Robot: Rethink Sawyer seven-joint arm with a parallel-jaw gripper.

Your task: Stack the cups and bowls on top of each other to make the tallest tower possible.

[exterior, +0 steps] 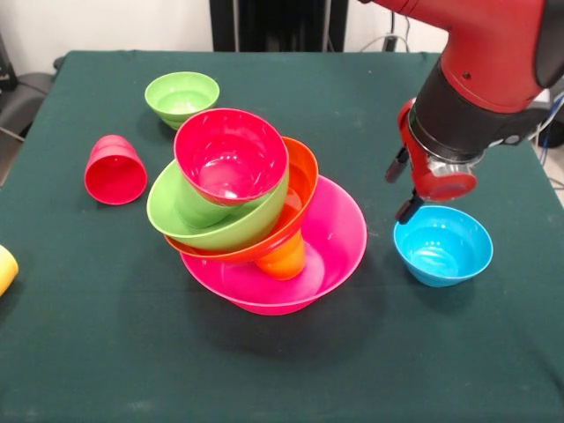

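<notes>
fingers [401,187]: two dark tips below my red and black wrist, spread apart and holding nothing, hanging just above the far-left rim of the small blue bowl [442,245].

surface and room: a dark green cloth covers the table [106,352]; behind its far edge stand a pale wall and my black pedestal [278,25].

orientation: the tower [260,211] rises from the very large pink bowl [339,242], mouth up. inside it an orange cup [284,259] props the large orange bowl [302,176], which holds the large green bowl [207,220], which holds a green cup propping the small red bowl [231,155]. the upper three bowls tilt, with their mouths turned toward the camera and slightly to picture-left, so the pile's long axis leans that way. the red cup [115,171] lies on its side, mouth toward the camera. the small green bowl [181,97] and the blue bowl sit upright. a yellow cup [5,268] is cut by the left edge; its pose cannot be told.

position: the tower stands at table centre, to picture-left of my fingers and clear of them. the red cup and small green bowl lie beyond the tower, well apart from me.
</notes>
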